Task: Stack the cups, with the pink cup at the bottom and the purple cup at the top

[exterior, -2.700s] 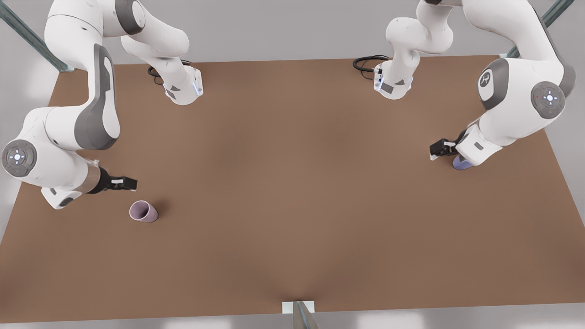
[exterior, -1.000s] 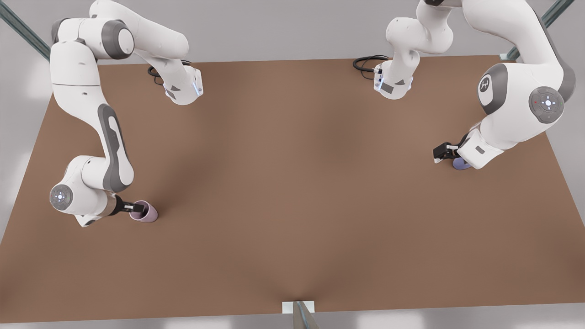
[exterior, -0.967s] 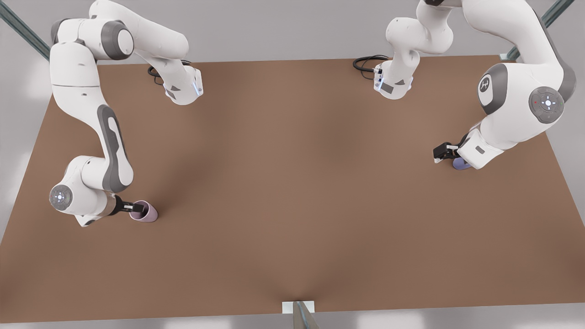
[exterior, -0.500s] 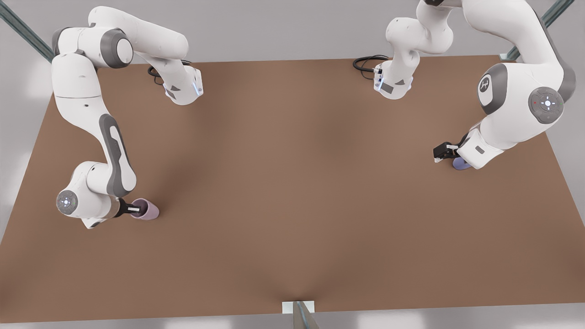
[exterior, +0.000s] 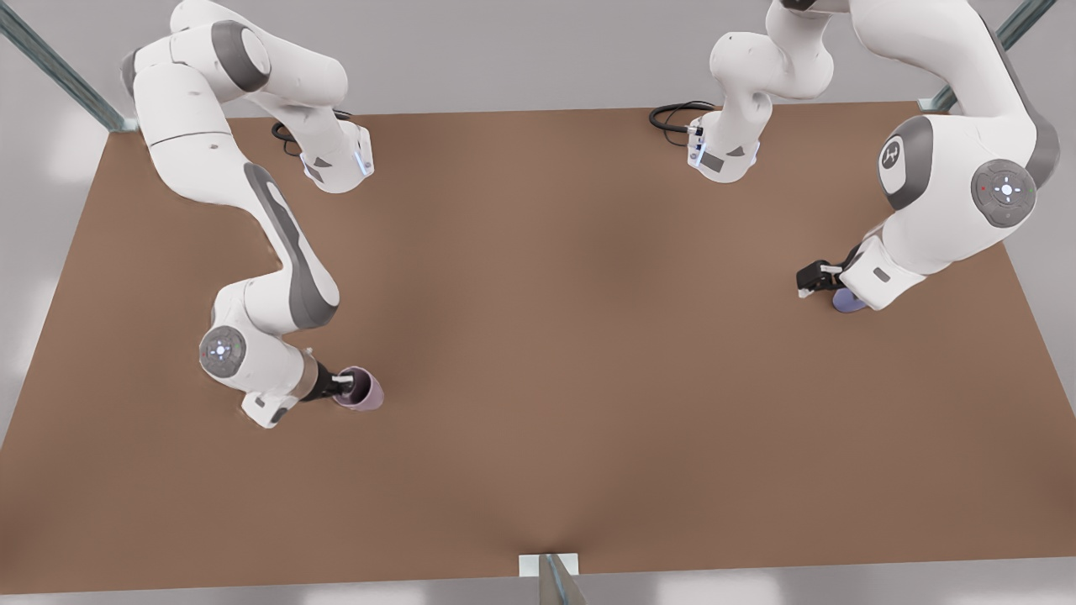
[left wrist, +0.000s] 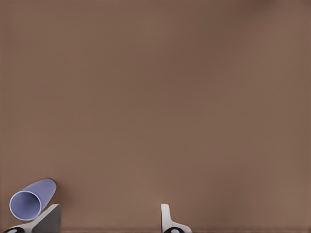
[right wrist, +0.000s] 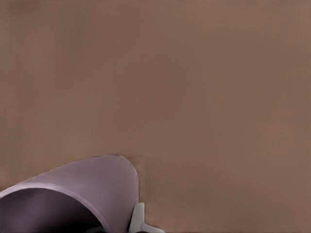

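The pink cup [exterior: 366,391] is at the front view's left, near the table's front, with its mouth turned toward my right gripper [exterior: 345,385]. That gripper is shut on the cup's rim, one finger inside the mouth. In the right wrist view the pink cup [right wrist: 92,179] is close up, with a finger [right wrist: 138,218] against its outer wall. The purple cup [exterior: 845,301] stands upright at the front view's right, half hidden under the left arm's wrist. My left gripper [exterior: 809,283] is open beside it. In the left wrist view the purple cup [left wrist: 31,201] stands just outside one finger [left wrist: 48,218].
The brown table [exterior: 538,336] spreads wide between the two cups. Both arm bases [exterior: 336,164] [exterior: 723,155] and black cables [exterior: 672,113] stand at the back edge. A metal post [exterior: 555,578] rises at the middle of the front edge.
My right gripper came down to the pink cup, shut on its rim, and moved it toward the front view's right. The left arm has barely moved.
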### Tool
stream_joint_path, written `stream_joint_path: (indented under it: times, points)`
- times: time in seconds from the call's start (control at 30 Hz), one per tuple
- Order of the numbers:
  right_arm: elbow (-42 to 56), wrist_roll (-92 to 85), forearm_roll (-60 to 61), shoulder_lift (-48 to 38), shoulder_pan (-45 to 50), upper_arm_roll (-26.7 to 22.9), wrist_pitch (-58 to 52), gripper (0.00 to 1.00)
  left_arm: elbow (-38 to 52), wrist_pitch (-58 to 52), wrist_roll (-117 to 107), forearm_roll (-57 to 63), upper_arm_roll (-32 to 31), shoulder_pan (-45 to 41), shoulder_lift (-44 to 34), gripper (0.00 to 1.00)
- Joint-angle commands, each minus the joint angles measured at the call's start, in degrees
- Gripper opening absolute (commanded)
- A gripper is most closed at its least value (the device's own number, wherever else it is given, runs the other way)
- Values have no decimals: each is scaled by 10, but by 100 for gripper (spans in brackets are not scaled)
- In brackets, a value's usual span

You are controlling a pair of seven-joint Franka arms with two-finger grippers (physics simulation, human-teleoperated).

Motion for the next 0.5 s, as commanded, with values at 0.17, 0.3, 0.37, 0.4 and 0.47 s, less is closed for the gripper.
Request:
stream_joint_path:
  times: [0.17, 0.3, 0.37, 0.4, 0.47]
  points:
    - [160, 418, -51, 72, 207, 2, -79, 21, 0, -38, -9, 1, 4, 0, 5, 100]
    - [399, 587, -51, 216, 336, -25, -141, 21, -101, 91, 32, 16, 28, 30, 4, 100]
    - [494, 644, -48, 287, 418, -53, -113, 21, -150, 142, 163, 8, 32, 86, 10, 100]
    - [503, 645, -46, 303, 432, -52, -73, 21, -185, 186, 178, 7, 42, 96, 10, 100]
    - [526, 645, -46, 336, 456, -51, -39, 21, -235, 274, 243, 6, 42, 129, 21, 100]
